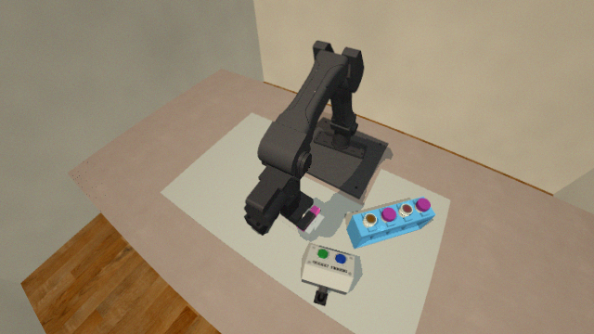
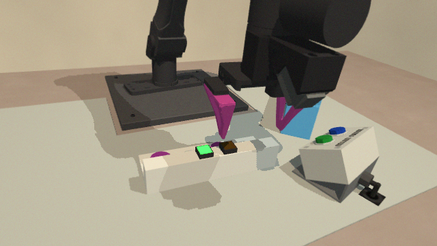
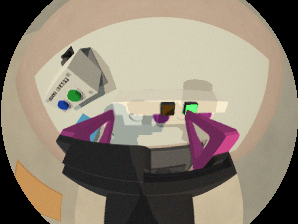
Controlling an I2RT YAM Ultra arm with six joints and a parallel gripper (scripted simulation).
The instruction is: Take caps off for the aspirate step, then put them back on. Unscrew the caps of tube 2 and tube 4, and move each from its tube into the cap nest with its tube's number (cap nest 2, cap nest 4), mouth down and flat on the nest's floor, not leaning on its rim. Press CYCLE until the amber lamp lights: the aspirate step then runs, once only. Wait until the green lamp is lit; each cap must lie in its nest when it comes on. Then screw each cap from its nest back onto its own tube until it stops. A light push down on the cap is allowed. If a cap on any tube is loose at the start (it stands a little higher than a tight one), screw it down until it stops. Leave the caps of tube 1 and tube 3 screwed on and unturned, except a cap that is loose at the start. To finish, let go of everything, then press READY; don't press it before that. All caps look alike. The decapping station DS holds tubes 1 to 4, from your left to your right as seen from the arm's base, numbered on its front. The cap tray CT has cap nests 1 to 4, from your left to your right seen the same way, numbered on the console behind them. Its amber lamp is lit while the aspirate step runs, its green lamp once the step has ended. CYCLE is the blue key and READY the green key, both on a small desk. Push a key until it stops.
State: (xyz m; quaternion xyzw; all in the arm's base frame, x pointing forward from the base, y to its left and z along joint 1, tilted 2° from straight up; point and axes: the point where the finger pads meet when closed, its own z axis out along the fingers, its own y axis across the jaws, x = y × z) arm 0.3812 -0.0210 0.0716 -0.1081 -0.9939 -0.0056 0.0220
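Note:
My gripper (image 2: 252,131) is open wide, with nothing between its magenta fingers, and hangs low over the cap tray (image 2: 205,164). In the wrist view the gripper (image 3: 152,121) straddles a magenta cap (image 3: 158,117) that lies in a nest by the lamps; this cap (image 2: 216,144) sits clear of both fingertips. A second cap (image 2: 160,154) lies in a nest nearer the tray's other end. The green lamp (image 2: 204,150) is lit and the amber lamp (image 2: 228,147) is dark. On the blue station (image 1: 390,223) two tubes stand open (image 1: 370,219) (image 1: 406,210) and two carry caps (image 1: 389,214) (image 1: 422,204).
The small desk (image 1: 330,269) holds the green key (image 1: 322,253) and the blue key (image 1: 341,259), close to the tray and the station. The arm's dark base plate (image 1: 348,158) lies behind. My arm hides most of the tray in the top view.

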